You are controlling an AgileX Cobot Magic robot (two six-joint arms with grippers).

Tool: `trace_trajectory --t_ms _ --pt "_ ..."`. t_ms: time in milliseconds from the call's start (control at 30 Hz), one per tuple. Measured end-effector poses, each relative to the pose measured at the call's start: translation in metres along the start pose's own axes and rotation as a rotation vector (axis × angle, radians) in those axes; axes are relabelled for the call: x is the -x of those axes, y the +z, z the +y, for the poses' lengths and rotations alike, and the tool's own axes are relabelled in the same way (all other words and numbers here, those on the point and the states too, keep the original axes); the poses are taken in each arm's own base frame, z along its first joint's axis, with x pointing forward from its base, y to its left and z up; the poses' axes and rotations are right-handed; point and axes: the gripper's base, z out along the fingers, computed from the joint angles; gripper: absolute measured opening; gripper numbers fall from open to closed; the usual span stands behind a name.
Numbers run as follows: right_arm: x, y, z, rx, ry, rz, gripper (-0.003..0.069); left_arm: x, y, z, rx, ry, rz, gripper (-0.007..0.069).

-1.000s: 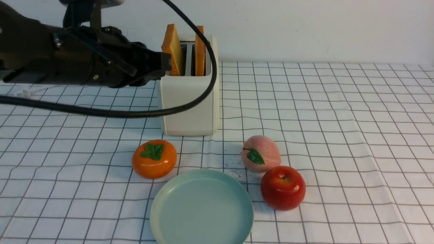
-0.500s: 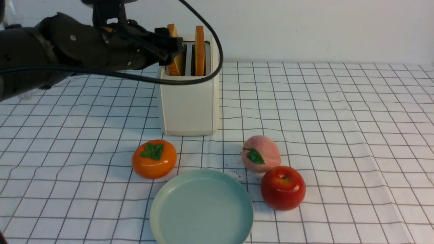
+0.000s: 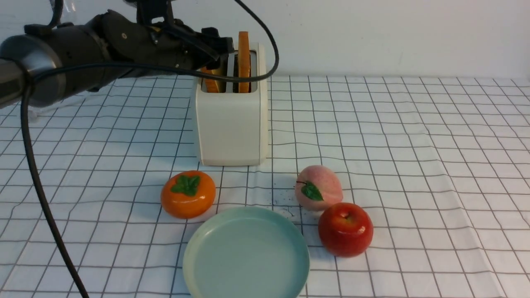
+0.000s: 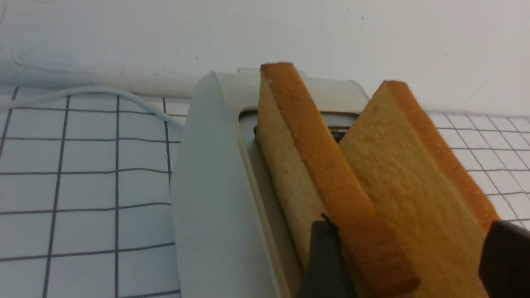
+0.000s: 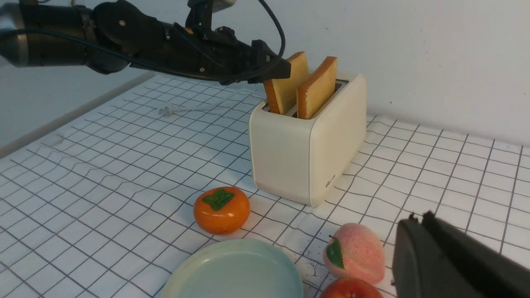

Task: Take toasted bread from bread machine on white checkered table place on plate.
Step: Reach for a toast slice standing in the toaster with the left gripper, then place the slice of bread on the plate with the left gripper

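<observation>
Left gripper (image 3: 218, 46) splayed open over bread machine (image 3: 230, 124), far edge. Toasted bread (image 4: 319, 165) looks light, crumbly: I'd pinch its upper faces gently.

Orange persimmon (image 3: 188, 194), pink peach (image 3: 319, 187), red apple (image 3: 345, 229)

Cloth table (image 3: 414, 145), smooth bread machine (image 3: 230, 128), glossy apple (image 3: 345, 229), porous toasted bread (image 4: 397, 186)
</observation>
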Motion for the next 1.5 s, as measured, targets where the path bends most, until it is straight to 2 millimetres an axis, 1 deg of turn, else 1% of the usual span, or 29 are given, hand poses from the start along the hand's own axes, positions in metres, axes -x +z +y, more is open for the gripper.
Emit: trace_trajectory --t_ms 100,233,267,300,367,400,500,733,833,933,967,1000,1033,1067,1100,1200,1267,1300,1333,1367,1400,1433,1467,1500 --pt "0.000 0.000 0.000 0.000 0.000 0.000 0.0003 -0.005 0.007 0.003 0.012 -0.001 0.000 0.0461" --pt "0.000 0.000 0.000 0.000 0.000 0.000 0.0003 -0.005 0.010 0.004 0.020 -0.002 -0.016 0.0393" --pt "0.000 0.000 0.000 0.000 0.000 0.000 0.0003 -0.005 0.010 0.004 0.021 -0.002 -0.020 0.0348" --pt "0.000 0.000 0.000 0.000 0.000 0.000 0.0003 -0.004 0.010 0.004 0.022 -0.002 -0.026 0.0325" --pt "0.000 0.000 0.000 0.000 0.000 0.000 0.0003 -0.003 0.010 0.005 0.026 -0.002 -0.036 0.0242" --pt "0.000 0.000 0.000 0.000 0.000 0.000 0.0003 -0.003 0.010 0.005 0.028 -0.002 -0.042 0.0170" --pt "0.000 0.000 0.000 0.000 0.000 0.000 0.0003 -0.002 0.010 0.005 0.029 -0.002 -0.047 0.0088" --pt "0.000 0.000 0.000 0.001 0.000 0.001 0.0003 0.000 0.008 0.004 0.028 -0.002 -0.054 0.0081" --pt "0.000 0.000 0.000 0.002 0.000 0.002 0.0004 0.008 0.000 0.001 0.021 -0.002 -0.077 0.0081" --pt "0.000 0.000 0.000 0.002 0.000 0.003 0.0006 0.023 -0.015 -0.004 0.010 0.000 -0.124 0.0081" --pt "0.000 0.000 0.000 0.002 0.000 0.003 0.0006 0.023 -0.015 -0.004 0.010 0.000 -0.124 0.0081" --pt "0.000 0.000 0.000 0.002 0.000 0.003 0.0007 0.033 -0.025 -0.008 0.002 0.001 -0.154 0.0081" --pt "0.000 0.000 0.000 0.002 0.000 0.003 0.0006 0.034 -0.026 -0.008 0.001 0.001 -0.157 0.0081" --pt "0.000 0.000 0.000 0.002 0.000 0.003 0.0008 0.042 -0.037 -0.012 -0.009 0.003 -0.181 0.0081" --pt "0.000 0.000 0.000 0.002 0.000 0.003 0.0008 0.045 -0.040 -0.013 -0.011 0.003 -0.187 0.0081" --pt "0.000 0.000 0.000 0.002 0.000 0.003 0.0011 0.063 -0.067 -0.022 -0.043 0.008 -0.227 0.0081" --pt "0.000 0.000 0.000 0.002 0.000 0.003 0.0012 0.070 -0.081 -0.027 -0.062 0.011 -0.235 0.0081" --pt "0.000 0.000 0.000 0.004 0.000 0.004 0.0013 0.079 -0.099 -0.033 -0.089 0.017 -0.241 0.0081" --pt "0.000 0.000 0.000 0.005 0.000 0.005 0.0013 0.082 -0.109 -0.037 -0.108 0.022 -0.229 0.0081" --pt "-0.001 0.000 0.000 0.005 0.000 0.006 0.0013 0.086 -0.127 -0.043 -0.140 0.035 -0.210 0.0081" --pt "-0.001 0.000 0.001 0.006 0.000 0.007 0.0013 0.086 -0.127 -0.043 -0.140 0.035 -0.210 0.0081" --pt "-0.001 0.000 0.001 0.009 0.000 0.010 0.0013 0.088 -0.145 -0.050 -0.179 0.051 -0.165 0.0081" --pt "-0.001 0.000 0.001 0.009 0.000 0.011 0.0013 0.088 -0.158 -0.054 -0.205 0.065 -0.133 0.0081" --pt "-0.001 0.000 0.001 0.012 0.000 0.013 0.0013 0.089 -0.175 -0.059 -0.238 0.084 -0.093 0.0081"
